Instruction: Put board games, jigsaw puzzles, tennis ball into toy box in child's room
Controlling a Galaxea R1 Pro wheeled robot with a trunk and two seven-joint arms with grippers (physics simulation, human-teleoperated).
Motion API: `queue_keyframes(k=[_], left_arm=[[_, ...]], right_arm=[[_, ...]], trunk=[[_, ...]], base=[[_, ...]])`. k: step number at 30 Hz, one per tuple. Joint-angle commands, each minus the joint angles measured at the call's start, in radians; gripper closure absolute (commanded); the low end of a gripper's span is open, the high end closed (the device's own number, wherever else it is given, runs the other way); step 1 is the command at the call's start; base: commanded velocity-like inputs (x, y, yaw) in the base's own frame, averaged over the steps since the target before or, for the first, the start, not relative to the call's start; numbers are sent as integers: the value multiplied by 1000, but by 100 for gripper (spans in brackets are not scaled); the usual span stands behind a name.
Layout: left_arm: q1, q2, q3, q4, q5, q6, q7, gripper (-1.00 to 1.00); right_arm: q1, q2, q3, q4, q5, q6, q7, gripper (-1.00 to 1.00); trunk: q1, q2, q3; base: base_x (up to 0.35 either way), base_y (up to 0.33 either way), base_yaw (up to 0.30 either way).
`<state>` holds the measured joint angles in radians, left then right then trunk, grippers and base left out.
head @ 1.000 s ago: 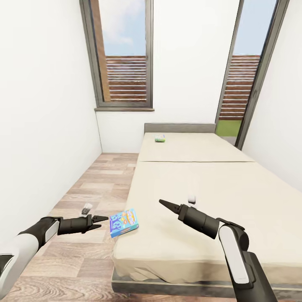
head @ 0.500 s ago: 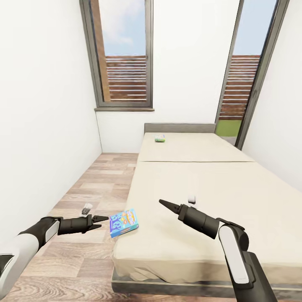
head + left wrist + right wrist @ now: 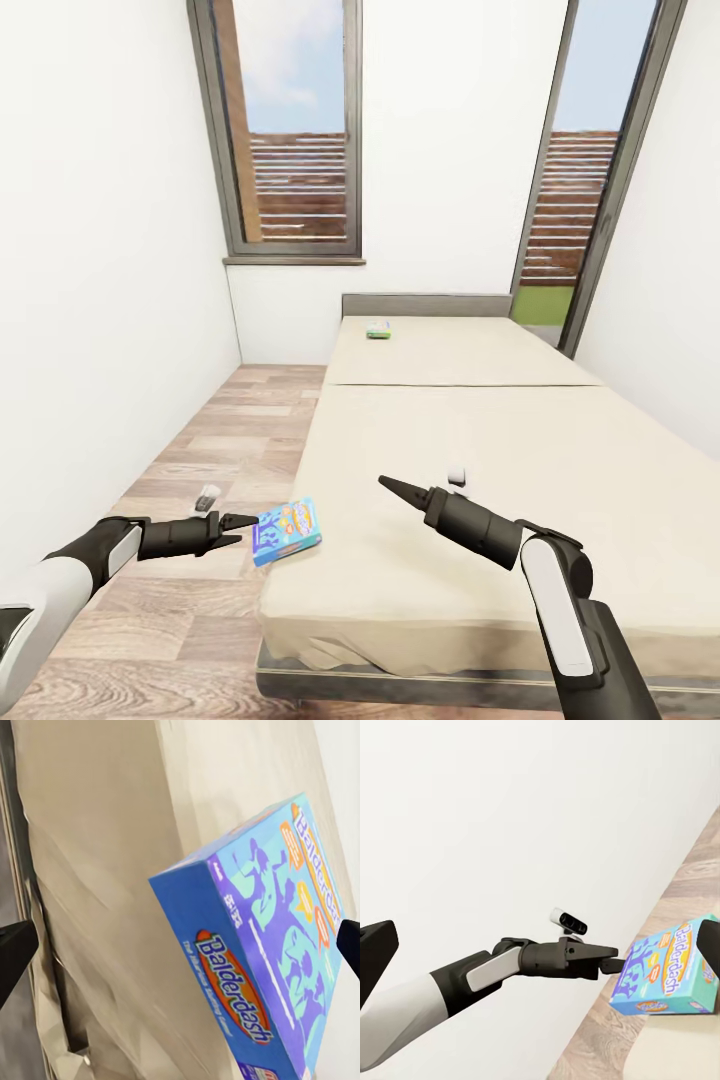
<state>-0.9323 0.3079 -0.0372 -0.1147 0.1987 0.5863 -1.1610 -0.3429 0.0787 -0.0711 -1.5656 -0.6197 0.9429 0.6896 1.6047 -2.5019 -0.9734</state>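
Blue cartoon-printed board game box [image 3: 286, 530] overhangs the beige bed's [image 3: 480, 450] near corner.
Left pincer [image 3: 243, 529] spread open, empty, tips just beside the box; right pincer [image 3: 392, 487] also open, empty.

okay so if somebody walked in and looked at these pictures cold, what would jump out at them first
Probably the bright blue board game, lying at the near left corner of the beige bed with its edge overhanging, just ahead of the left gripper, whose fingers are spread. Next, the right gripper hanging over the mattress, not holding anything. A second small green game lies far off by the grey headboard.
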Motion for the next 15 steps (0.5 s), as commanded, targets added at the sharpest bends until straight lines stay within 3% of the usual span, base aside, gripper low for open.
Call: queue_keyframes(k=[1, 15], left_arm=[[0, 0, -4, 0, 7, 10, -2, -100], [0, 1, -4, 0, 8, 10, -3, -100]], right_arm=[[-1, 1, -2, 0, 3, 5, 5, -100], [-1, 1, -1, 0, 5, 5, 5, -100]], trunk=[[0, 0, -1], [0, 0, -1]], base=[[0, -7, 0], [0, -3, 0]])
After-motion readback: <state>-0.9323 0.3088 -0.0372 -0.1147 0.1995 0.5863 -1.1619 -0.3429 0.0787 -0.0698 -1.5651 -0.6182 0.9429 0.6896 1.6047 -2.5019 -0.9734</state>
